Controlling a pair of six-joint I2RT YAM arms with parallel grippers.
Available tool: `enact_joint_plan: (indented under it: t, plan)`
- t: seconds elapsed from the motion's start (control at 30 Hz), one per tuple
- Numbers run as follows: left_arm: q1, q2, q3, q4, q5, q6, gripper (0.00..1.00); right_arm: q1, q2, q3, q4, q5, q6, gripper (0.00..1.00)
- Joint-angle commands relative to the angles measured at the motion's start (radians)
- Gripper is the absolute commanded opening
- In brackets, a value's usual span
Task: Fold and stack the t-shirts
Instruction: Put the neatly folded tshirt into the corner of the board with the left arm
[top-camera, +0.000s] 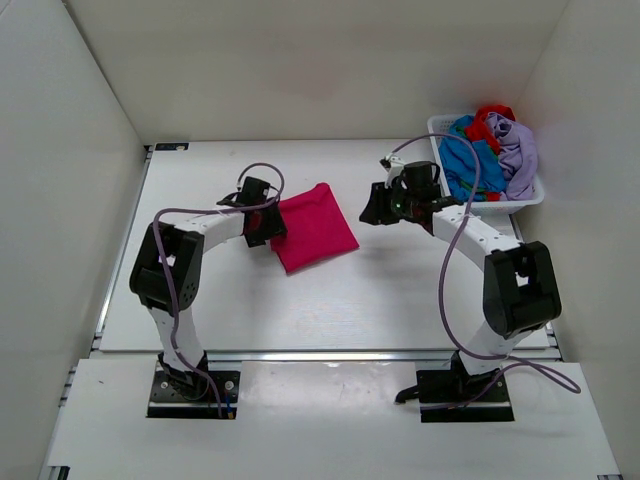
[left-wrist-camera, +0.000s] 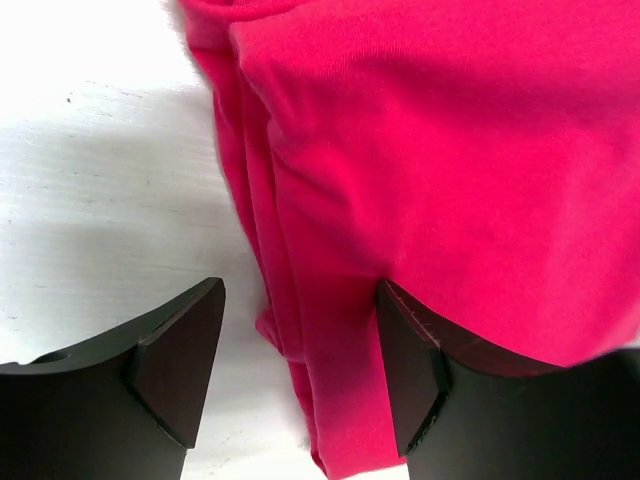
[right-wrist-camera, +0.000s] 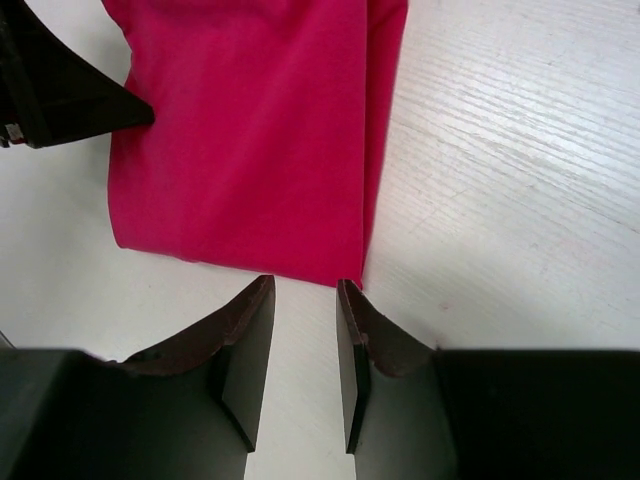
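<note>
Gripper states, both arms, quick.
Left gripper: open, straddling an edge of the pink t-shirt, not clamped on it.
Right gripper: open only narrowly, holding nothing, just off the shirt.

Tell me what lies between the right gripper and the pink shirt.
Nothing but a thin strip of bare table; the right wrist view shows the right gripper just short of the pink shirt.

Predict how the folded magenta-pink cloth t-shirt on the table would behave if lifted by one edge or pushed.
Probably floppy: the folded magenta-pink cloth t-shirt shows soft wrinkles and loose layered edges, so it would likely droop and unfold. Likely light, being thin flat cloth. Pushed across the white table, it may bunch rather than slide.
</note>
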Motion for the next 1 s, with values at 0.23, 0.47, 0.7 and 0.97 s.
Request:
enact_joint_plan:
  t: [0.23,0.47,0.7,0.97]
  plan:
    - [-0.089,0.14,0.172,-0.13,-0.12,0.011,0.69,-0.033,-0.065,-0.061,0.094,-0.03,0.025,0.29]
    - [-0.076,0.134,0.127,-0.127,-0.122,0.025,0.0,-0.061,-0.098,-0.092,0.096,-0.05,0.019,0.29]
    - [0.032,0.146,0.222,-0.214,-0.195,0.163,0.0,-0.078,-0.142,-0.034,0.016,-0.022,-0.041,0.29]
    - [0.091,0.377,0.643,-0.457,-0.395,0.288,0.0,-0.089,-0.183,0.058,-0.085,0.005,-0.09,0.3]
